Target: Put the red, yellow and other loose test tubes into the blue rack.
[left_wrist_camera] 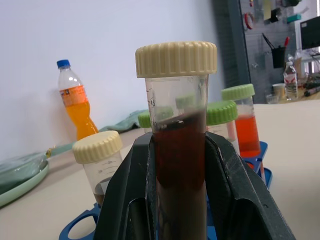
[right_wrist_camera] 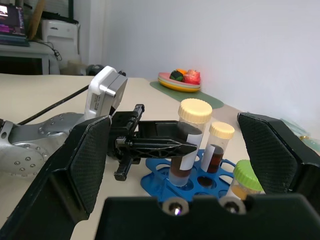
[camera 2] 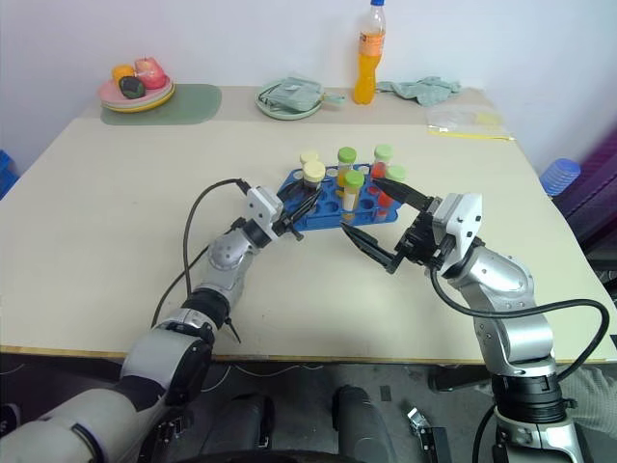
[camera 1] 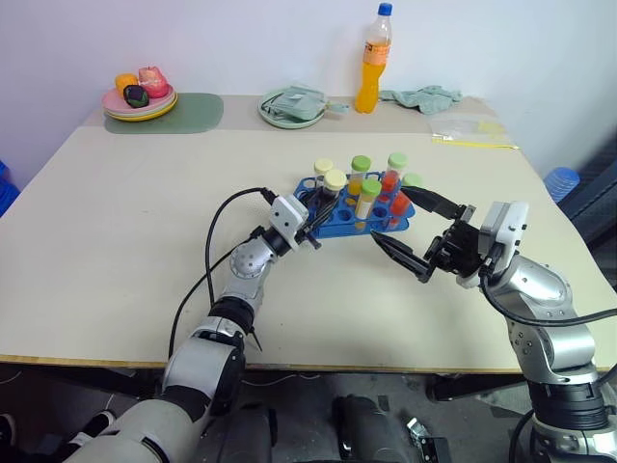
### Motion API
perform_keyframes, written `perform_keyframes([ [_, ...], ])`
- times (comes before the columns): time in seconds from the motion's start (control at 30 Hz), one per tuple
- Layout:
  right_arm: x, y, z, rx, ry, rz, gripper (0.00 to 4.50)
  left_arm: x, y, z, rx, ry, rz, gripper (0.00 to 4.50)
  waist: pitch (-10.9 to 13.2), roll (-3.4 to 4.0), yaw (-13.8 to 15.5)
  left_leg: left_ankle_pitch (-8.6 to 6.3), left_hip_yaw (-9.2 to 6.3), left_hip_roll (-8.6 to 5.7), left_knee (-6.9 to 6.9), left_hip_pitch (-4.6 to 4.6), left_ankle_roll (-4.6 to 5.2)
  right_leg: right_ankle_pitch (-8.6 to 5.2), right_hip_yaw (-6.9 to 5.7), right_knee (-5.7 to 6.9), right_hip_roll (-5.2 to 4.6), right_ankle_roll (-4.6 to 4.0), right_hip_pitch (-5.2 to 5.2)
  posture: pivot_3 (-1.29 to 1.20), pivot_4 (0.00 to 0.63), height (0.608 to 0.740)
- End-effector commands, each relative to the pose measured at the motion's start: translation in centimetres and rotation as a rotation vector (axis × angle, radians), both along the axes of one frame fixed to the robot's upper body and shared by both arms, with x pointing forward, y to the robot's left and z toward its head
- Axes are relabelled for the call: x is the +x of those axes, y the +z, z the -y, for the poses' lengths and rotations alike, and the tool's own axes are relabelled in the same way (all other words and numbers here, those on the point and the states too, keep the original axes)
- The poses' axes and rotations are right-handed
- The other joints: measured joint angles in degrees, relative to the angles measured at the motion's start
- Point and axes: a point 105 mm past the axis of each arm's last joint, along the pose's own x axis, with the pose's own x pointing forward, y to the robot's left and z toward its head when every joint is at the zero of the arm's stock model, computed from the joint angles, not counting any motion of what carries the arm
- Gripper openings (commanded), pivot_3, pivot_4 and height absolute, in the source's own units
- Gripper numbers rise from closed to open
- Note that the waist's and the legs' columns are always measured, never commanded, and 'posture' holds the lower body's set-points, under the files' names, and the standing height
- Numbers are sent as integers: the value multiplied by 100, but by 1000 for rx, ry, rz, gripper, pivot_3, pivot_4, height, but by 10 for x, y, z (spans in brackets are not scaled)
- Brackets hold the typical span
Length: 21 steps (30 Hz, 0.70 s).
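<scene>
The left claw [camera 1: 316,224] was clamped on the dark tube with the cream cap [left_wrist_camera: 176,135], holding it upright at the near-left corner of the blue rack [camera 1: 339,224] on the bench [camera 1: 116,251], its lower end down among the holes, though whether it was fully seated was hard to make out from here. The right claw [camera 1: 413,234] hung spread wide and empty just beside the rack's right end, touching nothing. Other capped tubes stood in the rack, among them a red-orange tube with a green cap [left_wrist_camera: 245,125] and a second cream-capped tube [right_wrist_camera: 216,146].
</scene>
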Motion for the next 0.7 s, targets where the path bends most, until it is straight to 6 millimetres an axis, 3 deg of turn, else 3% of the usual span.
perform_keyframes([
  [0.03,-4,14,3,-3,-7,59,4500,1,6,0,-21,10,18,758,0,0,-2,0,0,0,0,0,0,0,0,0,0,0,0,0,150,740],
  [0.57,-6,14,1,-1,-17,55,4500,6,2,11,-97,-15,-82,758,0,0,1,0,-1,0,0,-1,0,0,0,-1,0,0,0,0,150,740],
  [0.67,-6,14,1,1,-17,53,4500,12,-1,8,-185,-25,-184,758,0,0,1,0,-1,0,0,-1,0,0,0,-1,1,0,0,0,150,740],
  [0.7,-5,13,0,1,-16,53,4500,14,0,6,-231,-42,-219,1257,0,0,-1,0,-1,0,0,0,0,0,0,-1,1,0,0,0,150,740],
])
